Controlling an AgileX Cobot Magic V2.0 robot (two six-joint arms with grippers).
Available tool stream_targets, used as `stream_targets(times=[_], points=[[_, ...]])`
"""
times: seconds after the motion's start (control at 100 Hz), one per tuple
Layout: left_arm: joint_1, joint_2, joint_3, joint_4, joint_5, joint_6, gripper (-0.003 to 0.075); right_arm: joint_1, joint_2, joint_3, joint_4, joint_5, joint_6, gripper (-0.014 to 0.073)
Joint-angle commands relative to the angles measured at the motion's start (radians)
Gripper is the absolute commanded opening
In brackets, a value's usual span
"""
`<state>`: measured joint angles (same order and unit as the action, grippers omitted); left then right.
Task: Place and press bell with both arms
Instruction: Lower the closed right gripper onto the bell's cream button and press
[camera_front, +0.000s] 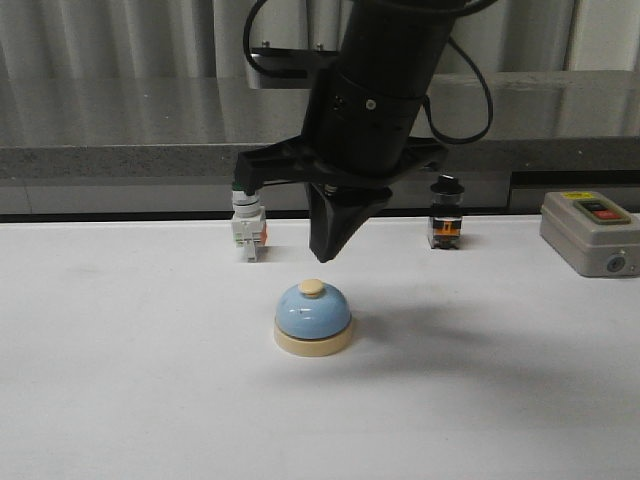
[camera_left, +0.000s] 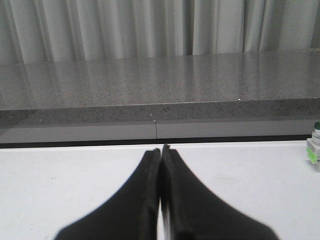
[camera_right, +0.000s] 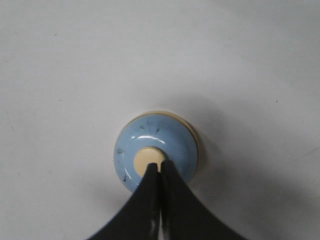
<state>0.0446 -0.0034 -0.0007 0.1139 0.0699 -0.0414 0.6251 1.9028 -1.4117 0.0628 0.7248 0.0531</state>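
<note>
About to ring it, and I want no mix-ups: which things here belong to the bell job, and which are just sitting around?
Part of the job:
- bell, upright on the table
- right gripper, shut, poised over the bell's button

Just lying about:
- green-capped switch
- black switch
- grey box with red button
- left gripper, shut, off to the side

Right arm points straight down, fingers pressed together; left fingers closed too.
</note>
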Motion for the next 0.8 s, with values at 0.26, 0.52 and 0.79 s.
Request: stream_targets(times=[0.26,0.52,0.79], points=[[0.001,-0.029,0.043,-0.001,-0.079,-0.009,-0.002,0.005,-0.007,-0.037,0.048,-0.016,-0.014,-0.006],[0.001,-0.029,0.043,-0.001,-0.079,-0.009,-0.0019,0.006,0.026,-0.039,0.05,-0.01,-0.014,-0.006],[0.001,-0.029,0.043,-0.001,-0.079,-0.009,-0.002,0.004,-0.016,-0.098,0.048,0.059,-0.014,-0.006]])
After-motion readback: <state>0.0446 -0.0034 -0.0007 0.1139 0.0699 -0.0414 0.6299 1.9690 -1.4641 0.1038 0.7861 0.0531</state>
